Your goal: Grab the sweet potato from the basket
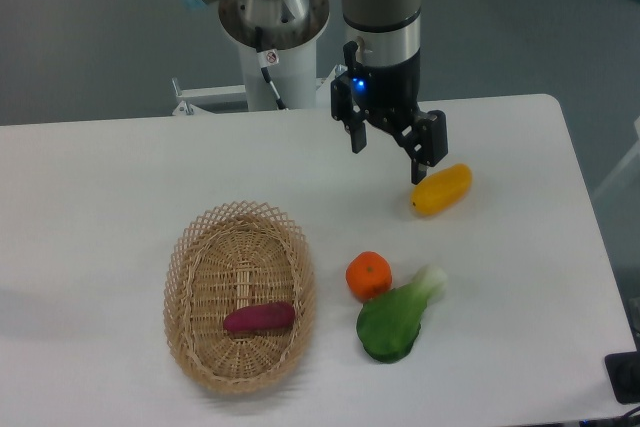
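Note:
The magenta-purple sweet potato lies on its side in the front part of the oval tan wicker basket, which stands on the white table at the front left. My gripper hangs open and empty above the back middle of the table, far up and to the right of the basket. Its two black fingers point down, close to the left of the yellow fruit.
A yellow oblong fruit lies just right of the gripper. An orange and a green leafy vegetable lie right of the basket. The table's right edge runs well away to the right.

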Available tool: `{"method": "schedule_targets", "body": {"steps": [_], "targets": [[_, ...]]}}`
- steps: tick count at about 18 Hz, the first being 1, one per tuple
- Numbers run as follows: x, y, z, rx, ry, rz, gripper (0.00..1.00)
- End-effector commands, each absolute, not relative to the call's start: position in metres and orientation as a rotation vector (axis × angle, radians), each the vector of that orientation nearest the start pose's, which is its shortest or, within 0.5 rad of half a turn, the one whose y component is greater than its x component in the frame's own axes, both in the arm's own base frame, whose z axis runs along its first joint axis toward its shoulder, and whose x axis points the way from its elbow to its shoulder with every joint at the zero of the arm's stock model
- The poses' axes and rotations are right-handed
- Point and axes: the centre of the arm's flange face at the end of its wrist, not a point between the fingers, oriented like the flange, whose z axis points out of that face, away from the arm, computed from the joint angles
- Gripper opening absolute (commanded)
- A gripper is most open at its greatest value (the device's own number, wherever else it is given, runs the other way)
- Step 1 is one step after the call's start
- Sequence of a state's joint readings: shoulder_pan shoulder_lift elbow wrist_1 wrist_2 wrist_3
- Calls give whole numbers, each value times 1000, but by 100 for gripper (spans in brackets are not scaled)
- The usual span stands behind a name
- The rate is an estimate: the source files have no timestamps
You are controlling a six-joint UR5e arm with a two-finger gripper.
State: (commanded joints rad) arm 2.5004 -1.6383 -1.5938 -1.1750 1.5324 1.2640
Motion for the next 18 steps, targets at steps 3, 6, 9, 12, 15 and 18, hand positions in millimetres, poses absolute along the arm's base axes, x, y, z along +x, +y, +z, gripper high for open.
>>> {"method": "schedule_targets", "body": {"steps": [3,6,9,12,15,18], "targets": [[-353,437,487,-2899,507,384,100],[-353,436,487,-2902,493,384,100],[-349,437,473,-2909,493,348,100],[-344,437,450,-2907,342,354,100],[-337,449,436,-2866,97,378,100],[-327,477,417,-2841,26,365,100]]}}
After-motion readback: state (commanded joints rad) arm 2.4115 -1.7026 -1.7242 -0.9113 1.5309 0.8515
